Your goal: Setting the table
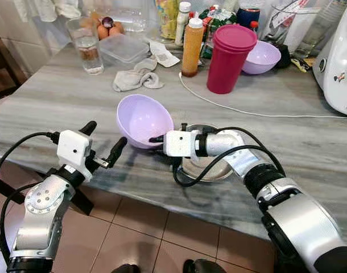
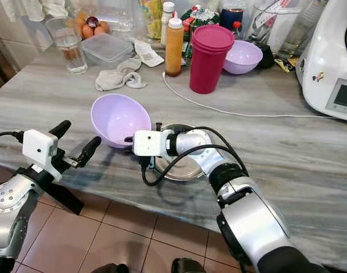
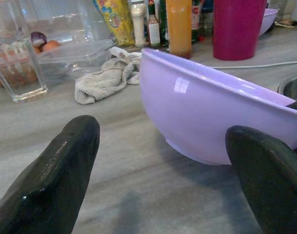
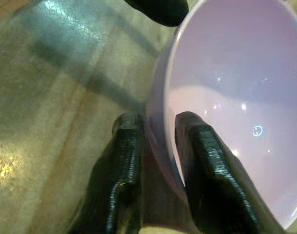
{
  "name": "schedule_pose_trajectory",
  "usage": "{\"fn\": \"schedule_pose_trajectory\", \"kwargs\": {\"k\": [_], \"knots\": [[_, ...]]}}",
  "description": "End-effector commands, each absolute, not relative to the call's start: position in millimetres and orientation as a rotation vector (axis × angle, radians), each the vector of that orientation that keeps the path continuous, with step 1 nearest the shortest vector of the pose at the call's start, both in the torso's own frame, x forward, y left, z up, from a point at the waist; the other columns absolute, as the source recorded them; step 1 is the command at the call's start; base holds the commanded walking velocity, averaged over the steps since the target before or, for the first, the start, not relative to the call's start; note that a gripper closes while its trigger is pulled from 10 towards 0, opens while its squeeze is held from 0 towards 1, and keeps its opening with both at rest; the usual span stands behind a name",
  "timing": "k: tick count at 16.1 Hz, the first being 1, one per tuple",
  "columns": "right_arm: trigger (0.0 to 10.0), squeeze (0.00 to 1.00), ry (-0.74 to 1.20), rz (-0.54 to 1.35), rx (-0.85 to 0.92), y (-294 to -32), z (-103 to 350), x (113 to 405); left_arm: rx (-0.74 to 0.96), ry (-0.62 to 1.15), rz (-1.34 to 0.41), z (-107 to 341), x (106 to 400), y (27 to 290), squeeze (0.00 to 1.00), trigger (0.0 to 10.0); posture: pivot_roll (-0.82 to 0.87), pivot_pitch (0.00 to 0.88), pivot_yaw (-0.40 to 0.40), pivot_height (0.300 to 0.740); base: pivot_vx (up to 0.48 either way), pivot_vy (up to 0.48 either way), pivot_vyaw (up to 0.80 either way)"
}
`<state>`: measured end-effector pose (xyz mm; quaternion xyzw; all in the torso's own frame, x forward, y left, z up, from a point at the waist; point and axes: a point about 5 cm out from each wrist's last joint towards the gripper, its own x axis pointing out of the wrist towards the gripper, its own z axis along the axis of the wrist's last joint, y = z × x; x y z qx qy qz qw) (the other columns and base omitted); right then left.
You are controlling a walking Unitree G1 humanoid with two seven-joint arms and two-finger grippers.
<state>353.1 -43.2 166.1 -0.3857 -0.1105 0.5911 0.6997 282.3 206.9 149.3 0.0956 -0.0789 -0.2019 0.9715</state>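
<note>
while the right gripper [image 4: 158, 131] pinches the rim of the lilac bowl [image 1: 141, 119], one finger inside and one outside, the bowl tilts just beyond its fingertips on the marble table [image 1: 60, 102]. the left gripper [image 1: 103, 141] hovers just beside it, fingers spread, empty.

Grey marble counter [image 1: 60, 102] above brown tiled floor [image 1: 151, 233].

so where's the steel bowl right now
The steel bowl sits at the table's near edge, under the right arm, just right of the held lilac bowl.
</note>
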Motion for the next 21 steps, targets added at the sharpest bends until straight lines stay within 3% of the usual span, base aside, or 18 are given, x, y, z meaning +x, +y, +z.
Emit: {"fn": "schedule_pose_trajectory", "kwargs": {"k": [1,7,15,21], "knots": [[10.0,1.0,-0.29,1.298,-0.871,-46,173,354,0.193,-0.149,-0.414,148,283,207,0.0,10.0,-0.09,0.15,-0.028,0.74,0.0,0.0,0.0],[10.0,1.0,-0.398,1.229,-0.713,-42,206,361,0.191,-0.147,-0.413,148,288,205,0.0,10.0,-0.1,0.138,-0.021,0.74,0.0,0.0,0.0],[10.0,1.0,-0.479,1.201,-0.656,-49,220,355,0.181,-0.158,-0.413,148,293,200,0.0,10.0,-0.12,0.122,-0.02,0.74,0.0,0.0,0.0],[10.0,1.0,-0.533,0.795,-0.498,-77,235,354,0.132,-0.23,-0.348,157,293,191,0.0,10.0,-0.15,0.11,-0.022,0.74,0.0,0.0,0.0]]}}
